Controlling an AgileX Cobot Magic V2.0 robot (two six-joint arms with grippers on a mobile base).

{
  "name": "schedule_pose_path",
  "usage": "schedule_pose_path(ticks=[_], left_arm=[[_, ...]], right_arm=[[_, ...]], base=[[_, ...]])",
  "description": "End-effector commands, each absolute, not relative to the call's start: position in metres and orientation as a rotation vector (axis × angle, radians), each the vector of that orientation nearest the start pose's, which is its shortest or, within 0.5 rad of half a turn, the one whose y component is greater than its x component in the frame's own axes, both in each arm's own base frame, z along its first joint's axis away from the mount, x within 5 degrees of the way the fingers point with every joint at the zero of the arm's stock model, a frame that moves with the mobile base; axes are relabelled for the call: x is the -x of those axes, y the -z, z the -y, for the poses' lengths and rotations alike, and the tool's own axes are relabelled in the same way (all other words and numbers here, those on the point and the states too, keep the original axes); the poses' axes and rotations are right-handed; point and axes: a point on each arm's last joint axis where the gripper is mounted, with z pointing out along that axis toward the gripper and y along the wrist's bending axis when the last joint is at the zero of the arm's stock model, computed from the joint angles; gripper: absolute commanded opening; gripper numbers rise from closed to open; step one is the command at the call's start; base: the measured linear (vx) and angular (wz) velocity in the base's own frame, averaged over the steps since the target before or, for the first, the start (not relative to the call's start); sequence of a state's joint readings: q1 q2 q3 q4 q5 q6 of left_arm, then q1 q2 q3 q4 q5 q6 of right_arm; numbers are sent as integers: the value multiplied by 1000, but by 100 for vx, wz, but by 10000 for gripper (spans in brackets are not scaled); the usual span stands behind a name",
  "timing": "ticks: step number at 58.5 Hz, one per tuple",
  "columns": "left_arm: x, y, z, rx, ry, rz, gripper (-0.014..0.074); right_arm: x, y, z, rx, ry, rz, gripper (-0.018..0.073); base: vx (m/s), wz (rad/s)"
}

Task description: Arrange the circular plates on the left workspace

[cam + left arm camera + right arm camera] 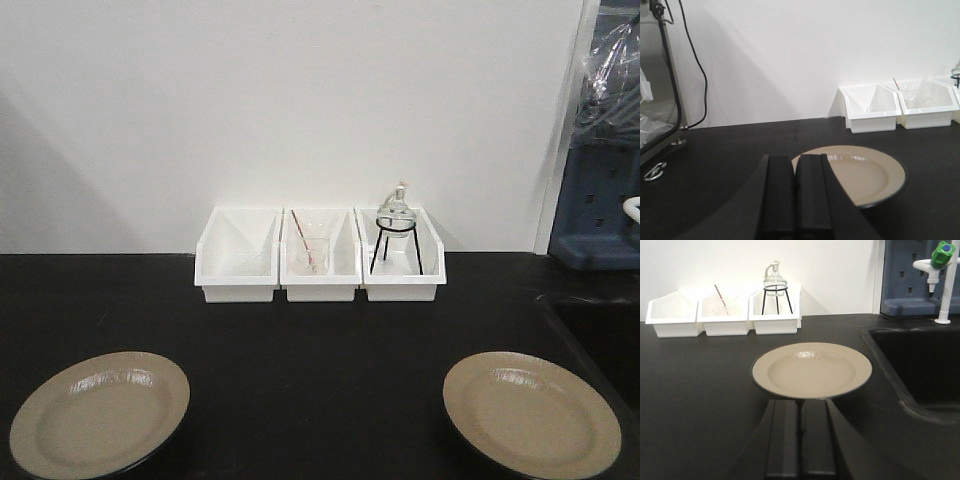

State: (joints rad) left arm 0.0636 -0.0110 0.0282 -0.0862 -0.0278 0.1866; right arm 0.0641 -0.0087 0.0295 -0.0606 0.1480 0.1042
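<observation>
Left fingers (779, 195) pressed together, hairline seam only, gripping nothing; tips just short of the left plate's (860, 172) near rim, contact cannot be told. Right fingers (785, 437) likewise closed and empty, just before the right plate (812, 370). Both plates lie flat, tan face up, well apart on the black counter (320, 340), the right one beside the sink (920, 365); three white bins (320, 255) line the back wall.

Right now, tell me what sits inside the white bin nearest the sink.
A black wire tripod stands in that bin, carrying a small clear glass vessel. The bin's front wall hides its floor.
</observation>
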Motion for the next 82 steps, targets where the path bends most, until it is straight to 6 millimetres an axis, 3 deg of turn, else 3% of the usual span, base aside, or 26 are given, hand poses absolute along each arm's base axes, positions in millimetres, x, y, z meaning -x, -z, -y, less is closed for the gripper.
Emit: schedule_pose_path(ticks=[1, 63, 72, 82], left_arm=[[-55, -211, -4, -8, -129, -1391, 3], [-55, -211, -4, -7, -129, -1390, 2], [-55, -211, -4, -7, -129, -1387, 2], [-53, -219, -5, 12, -123, -1306, 2]], right_arm=[[-56, -196, -3, 23, -71, -1571, -1], [-56, -197, -3, 22, -73, -1561, -1], [-56, -202, -4, 23, -79, -1505, -1], [-53, -218, -5, 30, -94, -1321, -1]], base=[[28, 0], [8, 1], [0, 0], [0, 0]])
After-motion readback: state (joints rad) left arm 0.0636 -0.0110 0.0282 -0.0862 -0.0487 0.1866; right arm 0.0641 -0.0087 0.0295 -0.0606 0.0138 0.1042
